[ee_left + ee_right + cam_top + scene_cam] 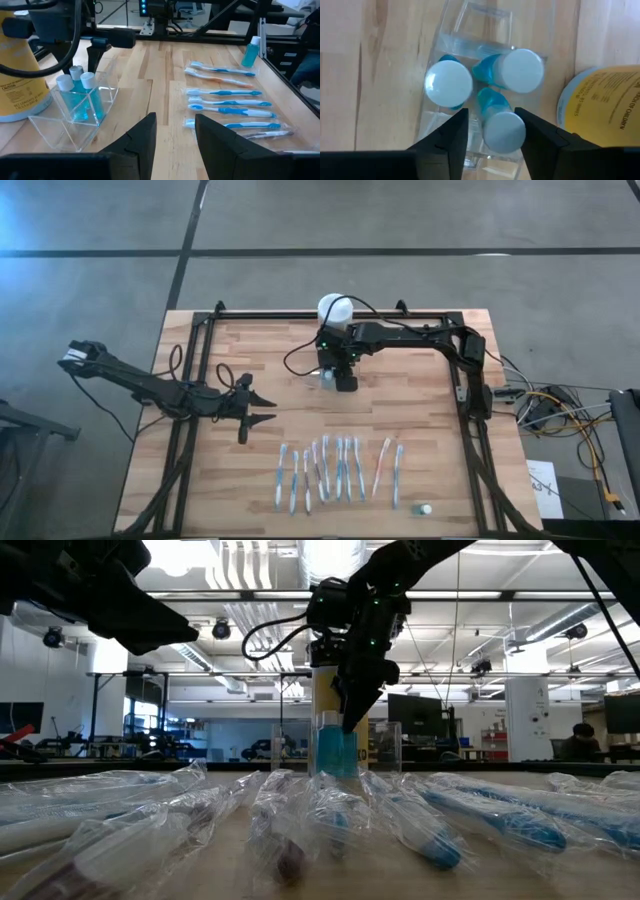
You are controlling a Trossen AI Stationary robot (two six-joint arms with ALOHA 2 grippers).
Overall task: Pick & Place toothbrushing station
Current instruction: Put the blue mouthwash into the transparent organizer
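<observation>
— Clear plastic, thin-walled. Right gripper (pixel 490 131) spread open straight above the toothbrushing station (pixel 75 117), fingers straddling one of three blue bottles (pixel 485 90) inside.
— Light, probably; stiff but slick, crackable. Where to grip?
— Across one upright wall, low, gently. Sits mid-desk (pixel 420 430) just beside the yellow jar (pixel 20 75).
— Left gripper (pixel 262 408)?
— Open, waiting well apart, near wrapped toothbrushes (pixel 335 470).
</observation>
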